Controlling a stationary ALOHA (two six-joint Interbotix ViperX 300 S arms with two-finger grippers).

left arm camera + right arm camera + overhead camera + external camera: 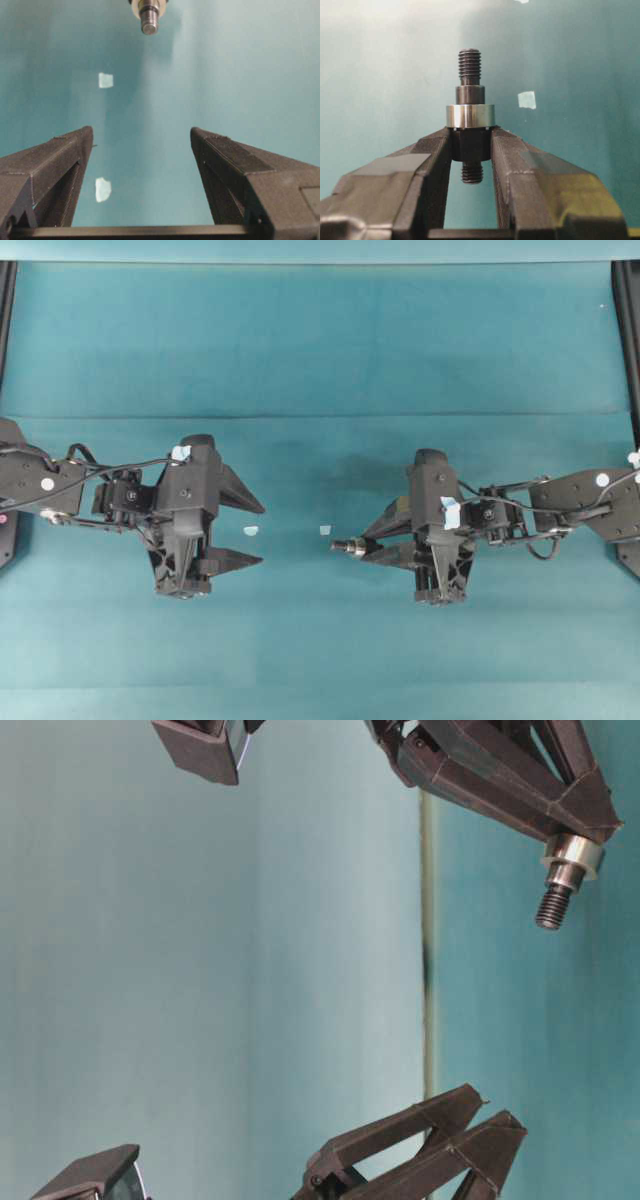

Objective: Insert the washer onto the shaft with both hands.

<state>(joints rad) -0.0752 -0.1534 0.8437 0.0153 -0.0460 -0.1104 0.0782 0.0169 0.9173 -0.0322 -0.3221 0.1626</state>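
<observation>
So the right black claw is clenched on the small dark-grey stepped metal shaft, threaded tip poking out toward the other arm, probably so it's easy to reach. A shiny silvery metal washer already sits on it, snug against the claw tips. The left black claw is spread wide and empty, facing it across the teal worktop. Looks basically done.
</observation>
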